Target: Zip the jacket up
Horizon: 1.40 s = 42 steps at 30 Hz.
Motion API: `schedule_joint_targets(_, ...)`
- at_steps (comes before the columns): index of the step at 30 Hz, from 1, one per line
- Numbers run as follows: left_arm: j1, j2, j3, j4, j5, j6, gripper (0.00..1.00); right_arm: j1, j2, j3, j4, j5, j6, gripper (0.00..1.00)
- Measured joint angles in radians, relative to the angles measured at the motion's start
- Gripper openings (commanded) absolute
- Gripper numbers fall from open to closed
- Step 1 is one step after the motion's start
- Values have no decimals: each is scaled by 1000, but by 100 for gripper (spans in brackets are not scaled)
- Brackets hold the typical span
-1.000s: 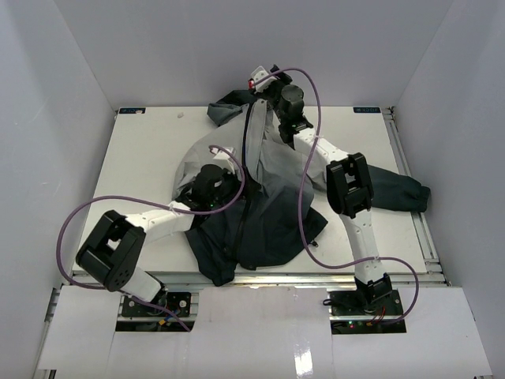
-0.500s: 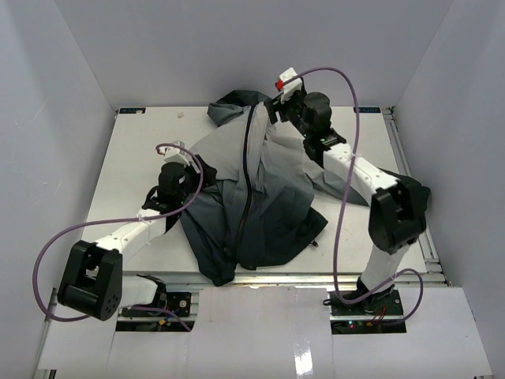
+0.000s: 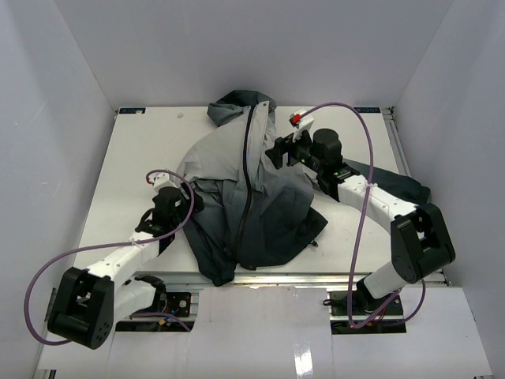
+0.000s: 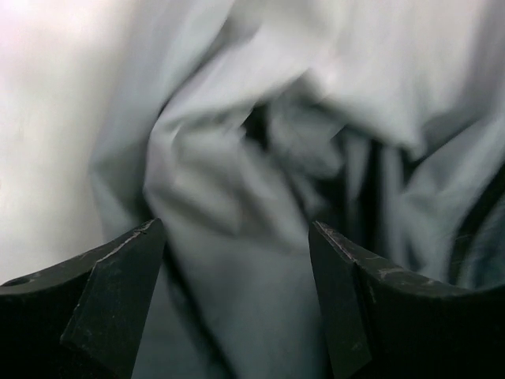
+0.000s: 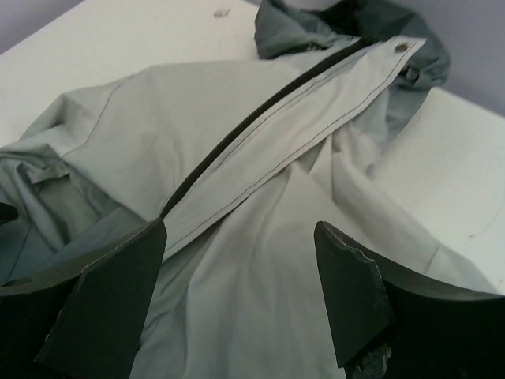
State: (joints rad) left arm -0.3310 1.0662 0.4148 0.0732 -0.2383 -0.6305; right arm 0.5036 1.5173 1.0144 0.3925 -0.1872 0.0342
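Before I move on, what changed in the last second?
The right gripper drew back from the hood end of the grey-to-charcoal fabric jacket toward its own base; left gripper backed off leftward to the jacket's edge. Both open, holding nothing. Jacket stayed put.

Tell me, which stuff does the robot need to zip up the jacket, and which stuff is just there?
For the job:
- jacket
- zipper
- left gripper, open
- right gripper, open

Just there:
- table
- purple cable
- white walls
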Motion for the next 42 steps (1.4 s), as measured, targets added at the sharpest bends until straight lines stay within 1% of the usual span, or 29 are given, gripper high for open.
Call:
schedule_joint_targets(2,0,48,-15,-11,3,-15,78,4,-1,-12,-2,-13,16,82)
schedule_joint_targets(3,0,75,-17,-17,3,-22,68,6,-2,-15,-1,-20,22,82)
schedule_joint_targets(4,0,96,-18,-15,-2,-31,50,7,-5,-16,-1,-26,28,82)
schedule_joint_targets(5,0,111,-19,-7,-7,-38,22,9,-9,-16,-1,-31,31,82)
schedule_joint_targets(6,1,118,-21,7,-11,-44,3,11,-15,-16,-1,-36,33,82)
schedule_joint_targets(7,4,124,-23,21,-13,-48,0,12,-23,-16,-1,-40,34,82)
schedule_joint_targets(11,65,125,3,46,-28,-49,0,16,-71,-16,-3,-54,27,82)
schedule_joint_targets(14,148,123,90,42,-71,-37,0,16,-118,-17,-3,-63,16,82)
schedule_joint_targets(17,218,132,233,49,-115,-6,0,16,-165,-36,5,-77,15,82)
schedule_joint_targets(18,238,142,297,49,-131,10,20,16,-179,-44,9,-83,15,82)
schedule_joint_targets(19,247,152,342,46,-136,24,48,16,-184,-49,13,-87,16,82)
schedule_joint_targets(20,253,163,381,42,-137,37,67,16,-187,-54,17,-91,16,84)
schedule_joint_targets(21,258,175,422,35,-136,49,78,16,-188,-58,21,-94,19,87)
schedule_joint_targets(22,262,191,464,24,-135,60,95,16,-187,-62,24,-96,22,92)
schedule_joint_targets(23,264,199,488,23,-128,64,98,16,-186,-64,23,-96,31,94)
schedule_joint_targets(25,266,194,492,11,-119,80,98,16,-176,-64,26,-96,48,90)
schedule_joint_targets(27,268,173,487,-11,-108,88,98,16,-161,-57,9,-93,64,90)
schedule_joint_targets(29,269,129,483,-37,-67,97,98,18,-141,-31,-42,-78,80,90)
schedule_joint_targets(31,270,70,484,-47,-1,108,98,22,-126,3,-105,-47,103,90)
schedule_joint_targets(36,249,-44,482,-59,233,121,98,36,-143,73,-247,67,180,90)
schedule_joint_targets(39,180,-100,419,-42,325,120,98,61,-198,83,-354,173,234,90)
schedule_joint_targets(42,59,-136,321,-47,379,119,98,91,-263,82,-450,227,263,90)
